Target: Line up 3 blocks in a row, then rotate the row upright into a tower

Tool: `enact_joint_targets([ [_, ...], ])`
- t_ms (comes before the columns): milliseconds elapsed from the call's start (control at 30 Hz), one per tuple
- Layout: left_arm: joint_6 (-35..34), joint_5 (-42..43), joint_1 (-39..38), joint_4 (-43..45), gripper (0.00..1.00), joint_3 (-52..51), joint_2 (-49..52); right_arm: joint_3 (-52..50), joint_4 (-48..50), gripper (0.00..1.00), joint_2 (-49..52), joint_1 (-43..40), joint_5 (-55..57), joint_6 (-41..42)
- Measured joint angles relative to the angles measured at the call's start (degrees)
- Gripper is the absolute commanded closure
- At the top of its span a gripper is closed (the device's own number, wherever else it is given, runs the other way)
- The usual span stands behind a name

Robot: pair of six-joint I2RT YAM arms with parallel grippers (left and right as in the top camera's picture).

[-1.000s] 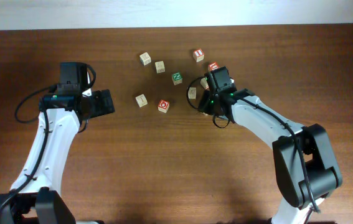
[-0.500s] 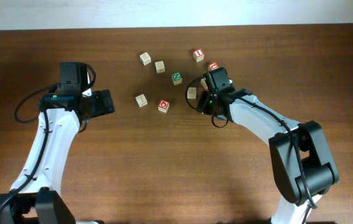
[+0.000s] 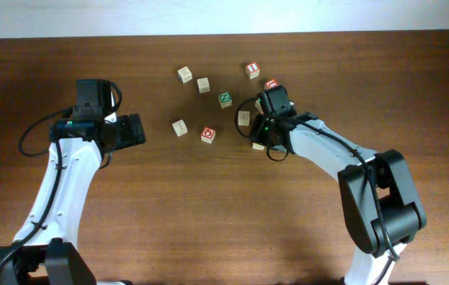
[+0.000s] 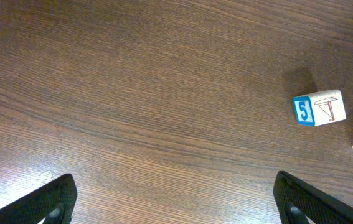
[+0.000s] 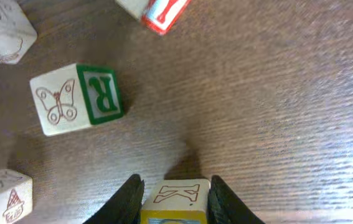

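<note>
While right fingers [image 5: 129, 198] clamp the yellow-faced cube [image 5: 175, 193] at 6 o'clock of the right wrist view, bare desk [image 5: 301, 112] opens toward 3 o'clock | green R cube [image 5: 80, 99] near at 10 o'clock | K face toward camera, no long axis | five cubes there: one held, four loose | left fingers [image 4: 55, 199] wide apart

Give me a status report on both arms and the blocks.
Left gripper open, holding nothing. Right gripper shut on the yellow-faced block, jaws on both sides. Green-faced cube nearby, not touching.
</note>
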Motion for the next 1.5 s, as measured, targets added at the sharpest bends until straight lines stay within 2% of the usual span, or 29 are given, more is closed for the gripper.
enact_joint_targets([
  [300,0.0,0.0,0.0,0.0,0.01,0.0,0.0,2.47,-8.94,0.69,0.0,0.83,-6.25,-9.31],
  [400,0.0,0.0,0.0,0.0,0.01,0.0,0.0,2.67,-10.16,0.53,0.0,1.01,-6.54,-9.84],
  [500,-0.02,0.0,0.0,0.02,0.01,0.0,0.0,4.2,-12.59,0.51,0.07,1.03,-6.27,-11.04],
  [667,0.0,0.0,0.0,-0.02,0.01,0.0,0.0,16.57,-16.33,0.49,0.59,1.7,-5.05,-15.93],
  [767,-0.02,-0.02,0.0,0.02,0.01,0.0,0.0,22.77,-14.8,0.5,0.7,4.42,-4.13,-16.79],
  [867,0.0,-0.04,0.0,-0.02,0.01,0.0,0.0,33.66,-16.52,0.5,4.24,8.2,-2.05,-17.14],
  [933,-0.02,-0.04,0.0,-0.04,0.01,0.0,0.0,39.45,-18.84,0.5,9.18,9.79,-1.64,-15.67],
  [967,0.0,-0.02,0.0,-0.04,0.01,0.0,0.0,40.17,-19.61,0.5,13.27,10.82,-1.38,-12.31],
  [1133,-0.02,-0.04,0.0,-0.04,0.01,0.0,0.0,40.15,-21.7,0.48,21.0,12.39,-0.68,-2.78],
  [1333,-0.02,-0.04,0.0,-0.04,0.01,0.0,0.0,40.15,-24.96,0.5,22.95,12.7,-0.28,1.18],
  [1400,0.0,-0.04,0.0,-0.04,0.01,0.0,0.0,40.15,-26.51,0.56,23.32,12.72,-0.31,1.49],
  [1500,0.0,-0.04,0.0,-0.04,0.01,0.0,0.0,40.15,-29.99,0.59,23.34,12.92,-0.28,-0.04],
])
